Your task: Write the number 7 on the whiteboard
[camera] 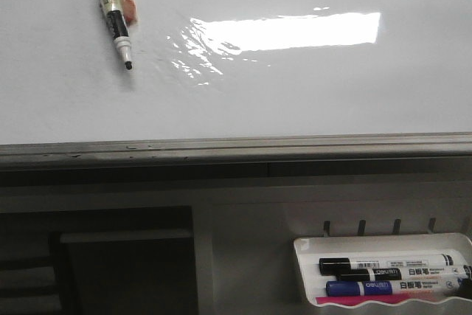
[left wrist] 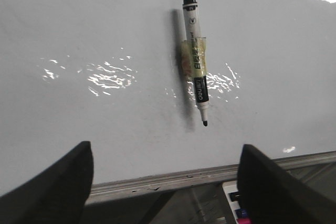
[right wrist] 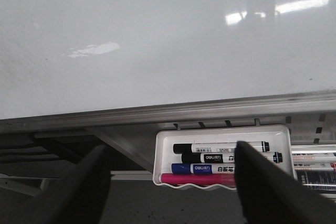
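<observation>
We see a glossy white whiteboard (camera: 295, 101) edged in grey. On it, a white marker (camera: 116, 16) has a black grip and yellowish tape. Below the whiteboard, a white tray (camera: 310, 271) holds black, blue and pink markers.

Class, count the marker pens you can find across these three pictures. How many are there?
At least 5, perhaps more hidden. One uncapped marker lies on the whiteboard. Four sit in the white tray below its frame: two black-capped markers, a blue-capped one and a pink one.

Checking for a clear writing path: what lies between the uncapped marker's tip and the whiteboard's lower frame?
Only bare whiteboard surface, no ink, between the marker tip and the frame, seen in front and left wrist views.
</observation>
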